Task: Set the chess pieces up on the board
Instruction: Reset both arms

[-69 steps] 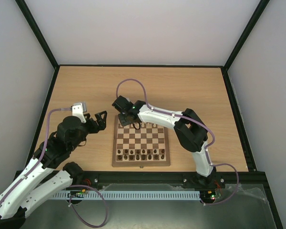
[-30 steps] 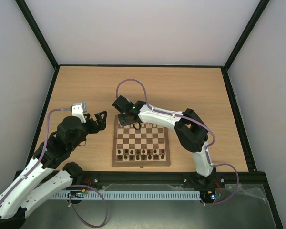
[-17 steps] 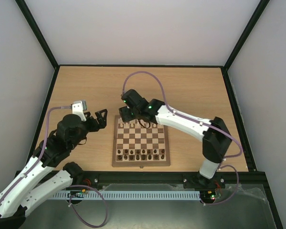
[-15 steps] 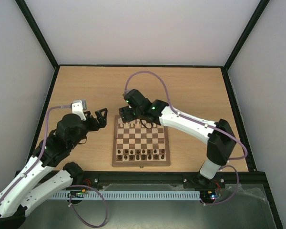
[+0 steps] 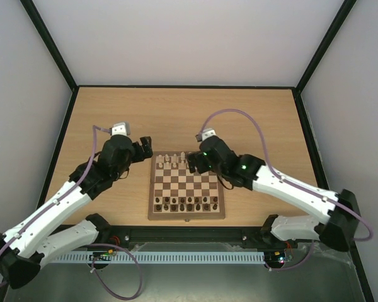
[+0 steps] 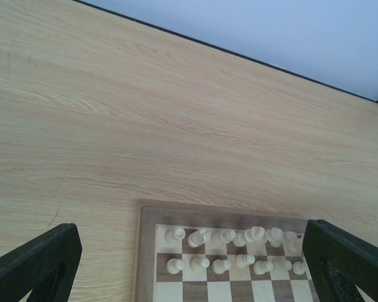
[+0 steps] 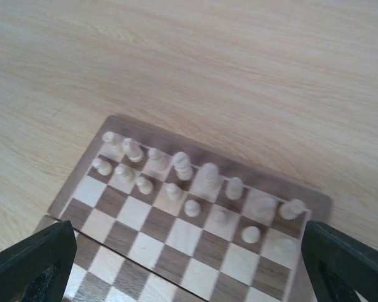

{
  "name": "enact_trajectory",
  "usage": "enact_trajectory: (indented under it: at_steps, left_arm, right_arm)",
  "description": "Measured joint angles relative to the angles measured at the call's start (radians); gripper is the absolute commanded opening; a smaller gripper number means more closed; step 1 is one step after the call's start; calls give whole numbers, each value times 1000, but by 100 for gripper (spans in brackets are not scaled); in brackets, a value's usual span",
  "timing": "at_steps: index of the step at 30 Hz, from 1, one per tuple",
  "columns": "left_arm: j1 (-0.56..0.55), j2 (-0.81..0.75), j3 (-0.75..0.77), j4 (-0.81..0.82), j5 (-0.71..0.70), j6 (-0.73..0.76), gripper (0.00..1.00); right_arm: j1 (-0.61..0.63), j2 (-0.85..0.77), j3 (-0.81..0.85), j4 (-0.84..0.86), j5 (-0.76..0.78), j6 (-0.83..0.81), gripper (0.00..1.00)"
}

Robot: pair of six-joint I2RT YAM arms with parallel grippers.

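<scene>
Right hand point(image 5: 196, 165) is hovering with fingers spread wide, holding nothing; left hand point(image 5: 143, 146) likewise. Board point(image 5: 187, 216) is lying directly beneath the right hand, the nearer one. Cream pieces point(image 7: 176, 170) are standing in two rows running crosswise between its fingers.

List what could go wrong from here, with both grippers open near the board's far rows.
1. The right gripper hangs open close over the pale pieces; a sideways sweep might topple several.
2. The left gripper sits off the far left corner of the board; moving in, it might nudge it and shift pieces.
3. Both grippers crowd the same far edge, so they might collide.
</scene>
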Motion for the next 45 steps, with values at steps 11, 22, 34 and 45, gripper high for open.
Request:
enact_trajectory:
  at_steps: [11, 22, 34, 45]
  left_arm:
    - [20, 160, -89, 248, -162, 75, 99]
    - [310, 222, -285, 567, -220, 237, 99]
    - [455, 321, -381, 839, -132, 267, 99]
    - [536, 385, -391, 957, -31, 292, 99]
  right_arm:
    - [-224, -385, -399, 209, 191, -41, 99]
    - [-602, -479, -636, 528, 216, -67, 99]
    - [-772, -82, -772, 995, 286, -79, 99]
    - [-826, 196, -739, 1255, 306, -113, 99]
